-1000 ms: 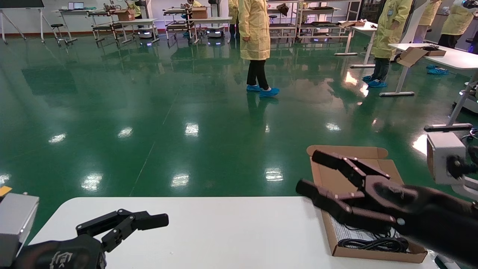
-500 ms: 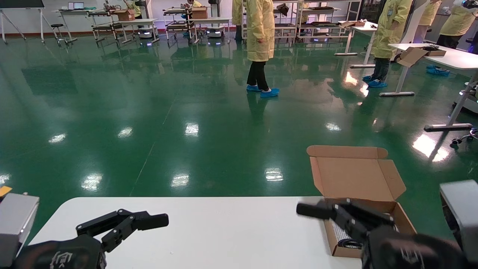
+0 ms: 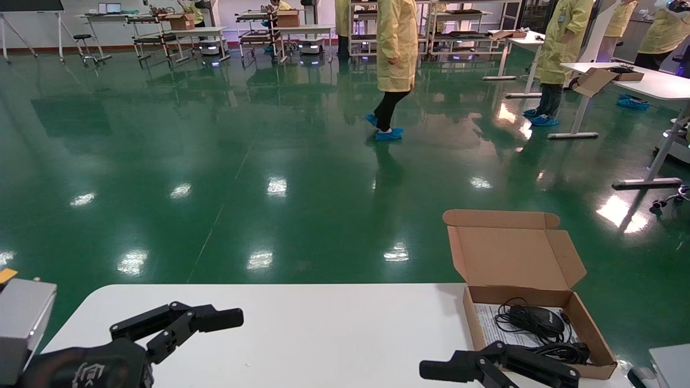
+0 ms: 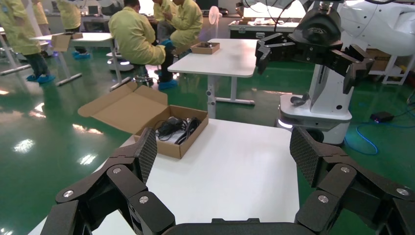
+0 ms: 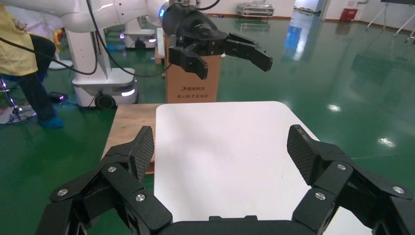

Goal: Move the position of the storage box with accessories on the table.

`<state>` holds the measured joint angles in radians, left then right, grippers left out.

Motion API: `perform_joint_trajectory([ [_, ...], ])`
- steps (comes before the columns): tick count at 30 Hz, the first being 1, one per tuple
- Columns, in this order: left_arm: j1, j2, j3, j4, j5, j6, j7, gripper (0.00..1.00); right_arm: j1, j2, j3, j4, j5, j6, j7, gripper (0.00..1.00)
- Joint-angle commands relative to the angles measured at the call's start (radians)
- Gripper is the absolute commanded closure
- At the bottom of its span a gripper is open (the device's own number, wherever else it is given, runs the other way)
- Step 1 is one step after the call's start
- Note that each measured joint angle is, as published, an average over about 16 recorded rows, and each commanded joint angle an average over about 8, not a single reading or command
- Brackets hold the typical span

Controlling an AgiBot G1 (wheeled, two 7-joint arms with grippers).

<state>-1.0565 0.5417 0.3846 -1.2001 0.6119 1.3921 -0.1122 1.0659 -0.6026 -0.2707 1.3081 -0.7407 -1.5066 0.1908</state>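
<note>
The storage box [image 3: 586, 323], brown cardboard, sits at the far right corner of the white table [image 3: 323, 334] with its lid flap [image 3: 512, 253] open and leaning back. Inside lie a black mouse [image 3: 536, 318], a coiled black cable [image 3: 563, 353] and a white paper sheet [image 3: 488, 323]. The box also shows in the left wrist view [image 4: 166, 147]. My right gripper [image 3: 463, 367] is open and empty, high above the table's front edge, just in front of the box. My left gripper [image 3: 207, 313] is open and empty over the table's left front.
Green floor lies beyond the table's far edge. A person in a yellow coat [image 3: 396, 48] walks far off, and other white desks [image 3: 647, 81] stand at the right. A brown carton [image 5: 192, 78] and a wooden platform [image 5: 129, 127] lie past the table's left end.
My right arm has pulled back from above the box to the table's front edge, uncovering the box and its contents. The left arm has not moved. The distant person walked right.
</note>
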Motion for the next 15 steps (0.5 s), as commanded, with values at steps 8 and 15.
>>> perform_joint_trajectory([
  [8,0.000,0.000,0.000,0.000,0.000,0.000,0.000,0.00,0.003,-0.004,-0.004,-0.012,0.004,0.005,-0.001,0.00],
  [15,0.000,0.000,0.000,0.000,0.000,0.000,0.000,0.00,0.006,-0.006,-0.006,-0.018,0.008,0.008,-0.002,0.00],
])
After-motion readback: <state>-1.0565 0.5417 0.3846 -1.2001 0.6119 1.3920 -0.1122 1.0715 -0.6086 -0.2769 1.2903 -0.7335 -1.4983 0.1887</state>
